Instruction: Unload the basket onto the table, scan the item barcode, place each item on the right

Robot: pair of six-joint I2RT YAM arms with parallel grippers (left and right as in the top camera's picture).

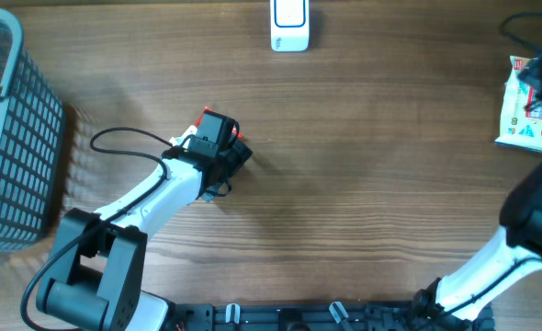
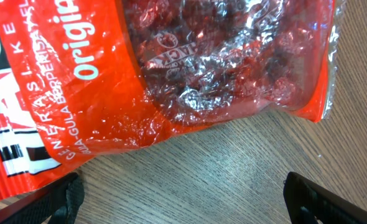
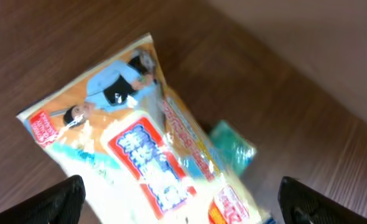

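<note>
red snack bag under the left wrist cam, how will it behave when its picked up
The red snack bag probably goes floppy: its film is creased, so it should sag around a pinch. The glossy plastic looks slippery, so a shallow grip by the open left gripper might slide. Its clear panel shows loose lumpy contents, likely light and apt to shift.

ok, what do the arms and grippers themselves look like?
Left arm and right arm: white tubular links, chunky black joint housings. A thin black cable loops off the left forearm. Left gripper and right gripper have matte black fingers. No legible markings.
</note>
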